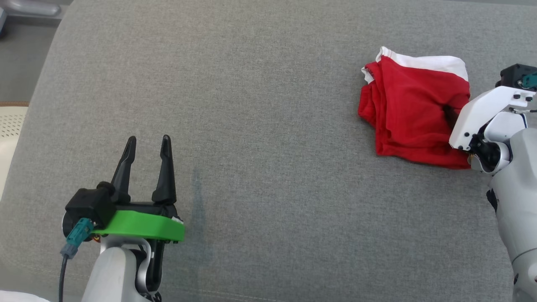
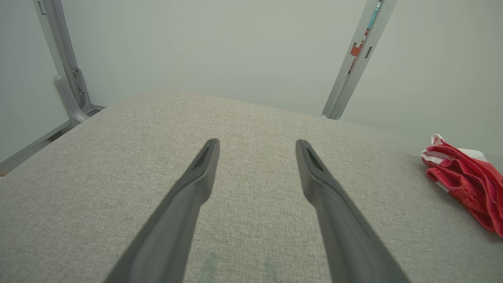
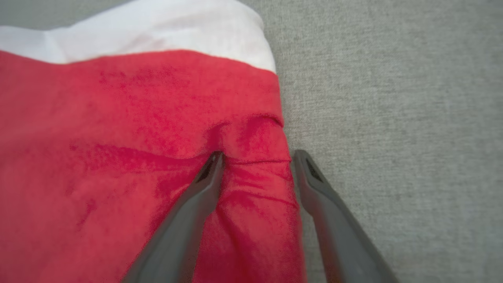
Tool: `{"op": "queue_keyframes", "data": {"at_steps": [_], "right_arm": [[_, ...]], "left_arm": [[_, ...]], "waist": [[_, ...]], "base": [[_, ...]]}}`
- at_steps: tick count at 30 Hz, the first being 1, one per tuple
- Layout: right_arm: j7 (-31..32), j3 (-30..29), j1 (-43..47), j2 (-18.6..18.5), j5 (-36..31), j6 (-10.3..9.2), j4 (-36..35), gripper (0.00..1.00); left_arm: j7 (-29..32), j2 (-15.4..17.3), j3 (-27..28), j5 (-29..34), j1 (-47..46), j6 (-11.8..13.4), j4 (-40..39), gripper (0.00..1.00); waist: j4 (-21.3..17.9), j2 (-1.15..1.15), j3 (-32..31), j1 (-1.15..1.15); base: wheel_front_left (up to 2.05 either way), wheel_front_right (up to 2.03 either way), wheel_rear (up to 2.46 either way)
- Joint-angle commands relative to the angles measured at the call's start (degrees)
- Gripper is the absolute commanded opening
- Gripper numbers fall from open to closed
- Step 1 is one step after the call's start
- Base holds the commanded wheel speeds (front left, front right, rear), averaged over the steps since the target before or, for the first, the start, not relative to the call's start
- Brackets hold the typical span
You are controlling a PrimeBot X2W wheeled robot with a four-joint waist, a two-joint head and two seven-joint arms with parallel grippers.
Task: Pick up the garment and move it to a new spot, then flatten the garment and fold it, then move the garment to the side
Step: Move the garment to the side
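The garment (image 1: 413, 109) is a red bundle with a white band, lying folded in a compact stack at the far right of the grey padded surface (image 1: 268, 84). My right gripper (image 1: 451, 115) is down on its right edge. In the right wrist view the garment (image 3: 118, 157) has a raised fold between the spread fingers of the right gripper (image 3: 257, 155); the left fingertip presses into the cloth and the right one stands just off its edge. My left gripper (image 1: 149, 140) hovers open at the lower left, far from the cloth. The left wrist view has the left gripper (image 2: 257, 145) holding nothing, with the garment (image 2: 467, 177) at the right.
A cream perforated object (image 1: 10, 126) and bare floor lie beyond the surface's left edge. Two metal frame posts (image 2: 353, 59) (image 2: 63, 59) rise behind the far edge against a pale wall. Wide grey surface stretches between the two grippers.
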Motion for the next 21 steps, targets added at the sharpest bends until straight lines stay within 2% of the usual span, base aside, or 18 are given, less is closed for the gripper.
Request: {"op": "queue_keyframes", "data": {"at_steps": [1,8,13,17,21], "right_arm": [[0.9,1.3,1.7,0.9,0.0,0.01,1.8,0.0],[-0.6,8.2,-0.4,-3.5,0.0,-0.05,-2.9,0.0],[2.6,15.8,-1.4,-7.3,2.9,-0.04,-9.7,0.0],[6.6,19.8,-0.8,-13.1,6.6,-0.04,-16.0,0.0],[9.2,20.0,0.3,-17.7,8.6,-0.04,-20.0,0.0]], "left_arm": [[-0.2,0.1,0.2,0.2,-0.7,-0.1,0.1,1.0],[-0.2,0.4,1.0,0.1,0.5,-0.1,0.1,1.0],[-0.2,0.5,1.9,0.1,1.5,-0.1,-0.1,1.0],[-0.1,0.6,2.0,0.4,1.5,-0.1,-0.3,1.0],[-0.2,0.9,1.5,0.5,0.7,-0.1,-0.5,1.0]], "waist": [[-0.4,0.0,-0.3,0.0],[-4.7,0.0,-3.2,0.0],[-9.4,0.0,-4.9,0.0],[-13.0,0.0,-5.1,0.0],[-15.3,0.0,-4.2,0.0]], "base": [[0.0,0.0,0.0],[0.0,0.0,0.0],[0.0,0.0,0.0],[0.0,0.0,0.0],[0.0,0.0,0.0]]}}
